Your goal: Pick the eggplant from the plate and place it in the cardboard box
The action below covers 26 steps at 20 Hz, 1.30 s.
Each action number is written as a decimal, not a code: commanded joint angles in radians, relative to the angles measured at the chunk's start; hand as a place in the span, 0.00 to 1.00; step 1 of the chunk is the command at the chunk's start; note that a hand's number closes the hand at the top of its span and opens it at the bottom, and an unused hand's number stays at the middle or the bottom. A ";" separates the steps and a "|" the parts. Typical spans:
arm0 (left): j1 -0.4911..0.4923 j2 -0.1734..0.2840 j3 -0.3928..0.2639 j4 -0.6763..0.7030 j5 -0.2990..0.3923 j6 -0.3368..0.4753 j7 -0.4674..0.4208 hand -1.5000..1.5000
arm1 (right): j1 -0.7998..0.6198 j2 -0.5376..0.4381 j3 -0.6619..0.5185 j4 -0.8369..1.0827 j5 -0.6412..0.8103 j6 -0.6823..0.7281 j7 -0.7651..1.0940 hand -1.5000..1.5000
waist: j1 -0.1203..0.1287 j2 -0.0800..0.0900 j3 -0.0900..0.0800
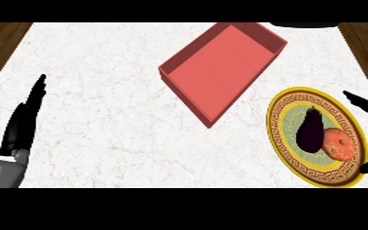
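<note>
Nearest the camera, at the lower left edge of the head view, the left hand point(22, 122) rests above its grey forearm, its black fingers straight and together, pointing up the counter and holding nothing. It lies well apart from everything else on the counter point(101, 92), a white marble top with faint veins, flanked by dark wood strips at the far left and right.

At the lower right sits the plate point(284, 143), yellow-rimmed with a brown key-pattern band and a pale green centre. On it lies the eggplant point(312, 129), dark purple, nearly black, its narrow end pointing away from the camera and its fat end toward the plate's middle. Just right of it, touching or almost touching its lower side, lies a tomato point(339, 144), red-orange and round.

Only two black parts of the right hand point(355, 99) show at the right edge, one by the plate's upper right rim and one lower down by its right rim; whether its fingers are apart or curled I cannot tell. It does not touch the eggplant.

Up the counter, left of the plate and apart from it, lies the box point(173, 64), a shallow reddish tray with low walls, turned at an angle so one corner points toward the camera. Nothing lies in it.
</note>
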<state>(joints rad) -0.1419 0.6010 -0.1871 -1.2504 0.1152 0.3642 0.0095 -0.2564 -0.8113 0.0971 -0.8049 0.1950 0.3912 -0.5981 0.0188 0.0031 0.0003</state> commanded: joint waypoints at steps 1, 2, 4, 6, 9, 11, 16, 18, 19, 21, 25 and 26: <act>0.030 0.022 0.042 -0.011 -0.015 -0.031 0.003 0.50 | -0.087 0.039 0.033 0.031 0.062 0.056 0.067 0.00 | -0.006 -0.002 0.000; 0.013 0.030 0.022 -0.087 -0.021 -0.025 0.083 0.50 | -0.088 -0.003 0.042 0.037 0.073 0.103 0.061 0.00 | -0.005 -0.003 0.000; 0.000 -0.012 0.023 -0.039 -0.051 -0.016 0.063 0.50 | -0.137 0.081 0.060 0.074 0.130 0.032 0.110 0.00 | -0.008 -0.001 0.000; 0.090 -0.022 0.075 -0.023 -0.028 -0.039 -0.042 0.50 | -0.099 0.080 0.056 0.079 0.161 0.016 0.069 0.00 | -0.009 -0.002 0.000; 0.086 -0.018 0.082 -0.113 -0.067 -0.052 0.063 0.50 | -0.156 0.111 0.038 0.076 0.192 0.036 0.123 0.00 | -0.009 -0.003 0.000; -0.009 -0.043 0.126 0.049 -0.081 -0.102 -0.009 0.50 | -0.122 0.112 0.022 0.087 0.217 0.017 0.073 0.00 | -0.018 -0.002 0.000; 0.054 -0.054 0.132 -0.105 -0.121 -0.081 0.076 0.50 | -0.204 0.090 -0.002 0.150 0.253 0.090 0.069 0.00 | -0.011 -0.003 0.000; 0.001 -0.074 0.143 -0.032 -0.139 -0.106 0.069 0.50 | -0.153 0.155 -0.011 0.113 0.253 0.031 0.076 0.00 | -0.019 -0.003 0.000; 0.050 -0.057 0.163 -0.086 -0.122 -0.112 0.085 0.50 | -0.126 0.146 -0.020 0.078 0.238 0.044 0.050 0.00 | -0.018 -0.004 0.000; 0.048 -0.107 0.150 -0.028 -0.166 -0.096 0.010 0.50 | -0.116 0.128 -0.031 0.037 0.234 0.095 0.054 0.00 | -0.020 -0.004 -0.001; 0.030 -0.103 0.190 -0.006 -0.171 -0.134 0.008 0.50 | -0.062 0.180 -0.048 -0.092 0.212 0.102 0.103 0.00 | -0.025 -0.005 -0.001; 0.072 -0.128 0.187 -0.073 -0.177 -0.108 0.048 0.50 | -0.074 0.176 -0.057 -0.117 0.208 0.132 0.130 0.00 | -0.021 -0.005 -0.001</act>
<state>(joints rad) -0.0852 0.5095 -0.0153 -1.3103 -0.0372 0.2502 0.0487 -0.3666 -0.6472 0.0604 -0.8149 0.4180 0.4823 -0.5056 -0.0006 -0.0018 -0.0013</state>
